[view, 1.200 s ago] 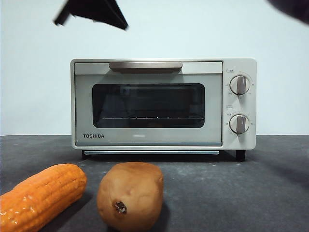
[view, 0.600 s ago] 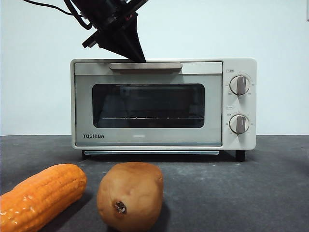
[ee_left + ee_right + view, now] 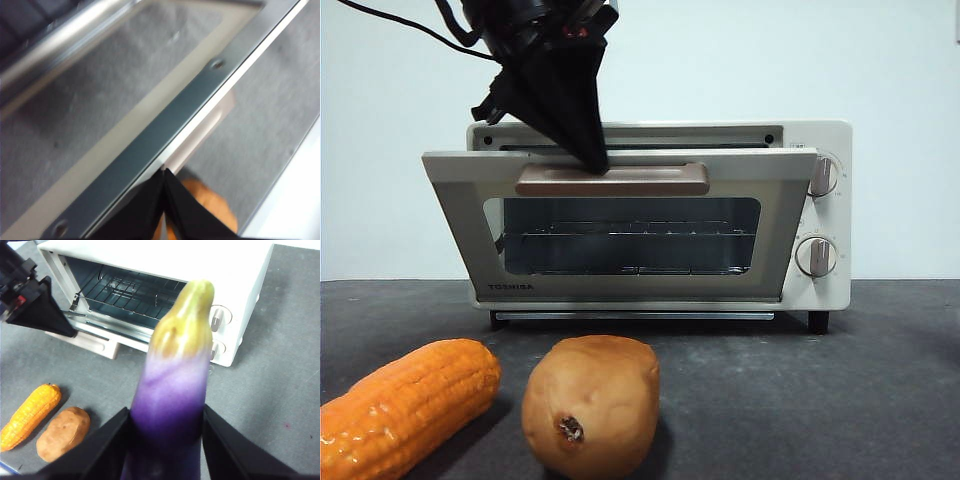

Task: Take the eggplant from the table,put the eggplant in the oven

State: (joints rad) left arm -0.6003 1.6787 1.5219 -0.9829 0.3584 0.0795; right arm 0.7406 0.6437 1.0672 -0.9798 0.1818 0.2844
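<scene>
The eggplant [image 3: 172,405] is clamped between the right gripper's [image 3: 167,440] jaws, held above the table [image 3: 280,390], stem end toward the oven [image 3: 820,140]; the oven's door [image 3: 620,225] is tilted partly open, its handle [image 3: 612,180] met by the left gripper [image 3: 592,160], jaws pressed together.

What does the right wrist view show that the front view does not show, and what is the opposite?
Only the right wrist view shows the eggplant, held in the right pincer above the table, away from the oven.

Only the front view shows the Toshiba name on the door and the beige handle face-on, with the left pincer pressing on it.

Both show the oven with its door partly open, the wire rack, two knobs, the corn cob and the potato.
</scene>
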